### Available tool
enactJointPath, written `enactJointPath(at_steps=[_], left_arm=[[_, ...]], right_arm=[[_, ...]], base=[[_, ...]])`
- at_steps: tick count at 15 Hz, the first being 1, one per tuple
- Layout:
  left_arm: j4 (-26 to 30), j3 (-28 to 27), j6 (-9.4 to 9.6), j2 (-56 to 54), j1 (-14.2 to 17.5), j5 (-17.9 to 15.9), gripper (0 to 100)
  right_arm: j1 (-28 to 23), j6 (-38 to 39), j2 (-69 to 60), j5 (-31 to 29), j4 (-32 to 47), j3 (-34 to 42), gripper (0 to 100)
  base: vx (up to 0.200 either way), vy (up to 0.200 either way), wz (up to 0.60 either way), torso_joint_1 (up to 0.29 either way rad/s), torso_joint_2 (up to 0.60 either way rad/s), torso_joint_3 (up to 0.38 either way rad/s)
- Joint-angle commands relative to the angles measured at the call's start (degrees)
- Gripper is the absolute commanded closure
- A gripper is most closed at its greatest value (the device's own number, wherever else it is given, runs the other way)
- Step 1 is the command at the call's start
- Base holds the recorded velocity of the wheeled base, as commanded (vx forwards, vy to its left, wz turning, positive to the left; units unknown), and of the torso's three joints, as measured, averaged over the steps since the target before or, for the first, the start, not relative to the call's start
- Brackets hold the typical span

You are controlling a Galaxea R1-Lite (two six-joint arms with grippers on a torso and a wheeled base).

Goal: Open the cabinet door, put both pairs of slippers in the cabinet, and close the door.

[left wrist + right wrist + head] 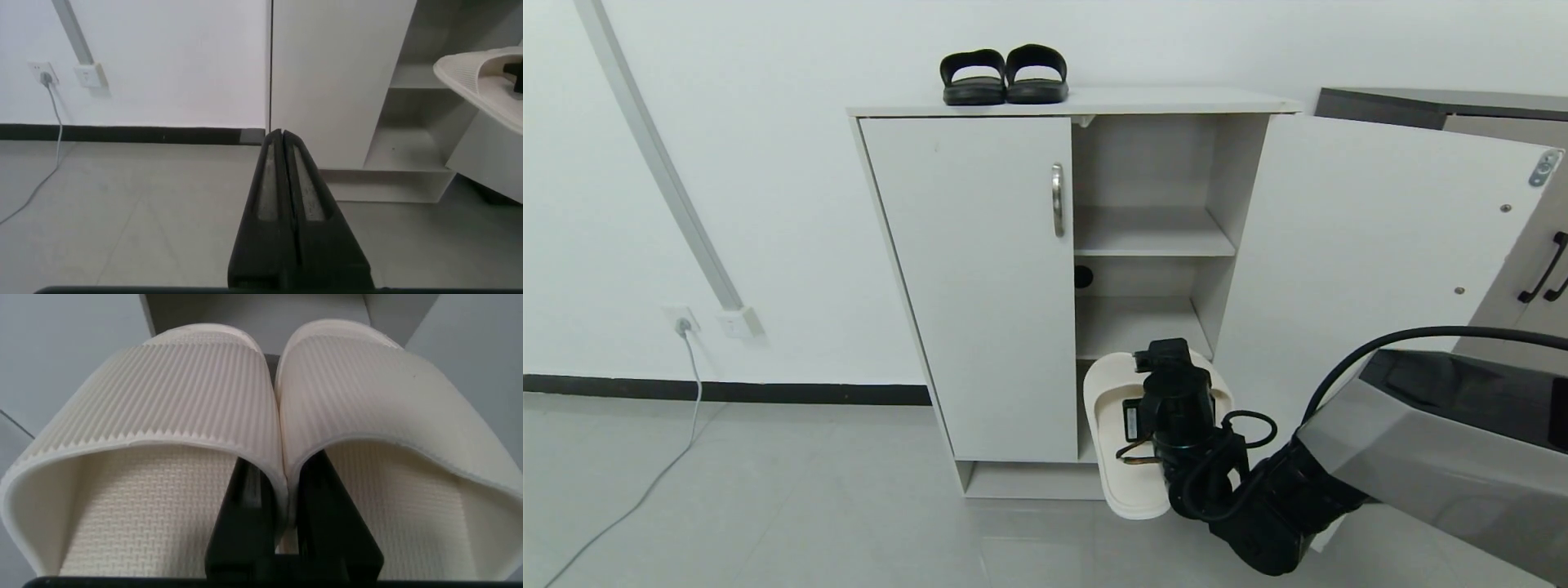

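right gripper [280, 498] pinches cream slippers [1123, 474] by inner edges | left gripper [282, 188] pressed together, empty | advice: keep pair level, centred in cabinet [1225, 163] opening, release far inside

2 cream slippers [163, 392] are lying side by side, touching. The right gripper [276, 498] is pinching their inner edges between its dark fingers [327, 514], facing the cabinet [253, 309].

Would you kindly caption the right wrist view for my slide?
Right gripper pinches the cream slippers by their adjoining straps, toes toward the open cabinet.
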Motion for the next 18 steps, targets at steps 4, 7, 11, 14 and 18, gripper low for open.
enactJointPath(at_steps=[4,7,11,14,18], left_arm=[[0.1,0.0,0.26,0.1,0.1,-1.6,100],[0.0,0.0,0.17,0.1,0.1,-1.6,100],[0.0,0.0,-0.35,0.1,0.1,-1.6,100],[0.0,0.0,-0.35,0.1,0.1,-1.6,100],[0.0,0.0,-0.35,0.1,0.1,-1.6,100]], right_arm=[[-0.4,0.1,1.1,0.0,0.0,-1.1,100],[-0.5,0.1,1.6,0.1,0.0,-1.1,100],[-0.5,0.1,1.6,0.1,-0.1,-1.1,100],[-0.5,0.1,1.8,0.4,-0.9,-1.7,100],[-0.8,-0.2,2.7,2.9,-3.0,-3.0,100]], base=[[0.0,0.0,0.0,0.0,0.0,0.0],[0.0,0.0,0.0,0.001,0.0,-0.149],[0.0,0.0,0.0,0.004,0.0,-0.188],[0.0,0.0,0.0,0.001,0.01,-0.201],[0.0,0.0,0.0,0.004,0.0,-0.194]])
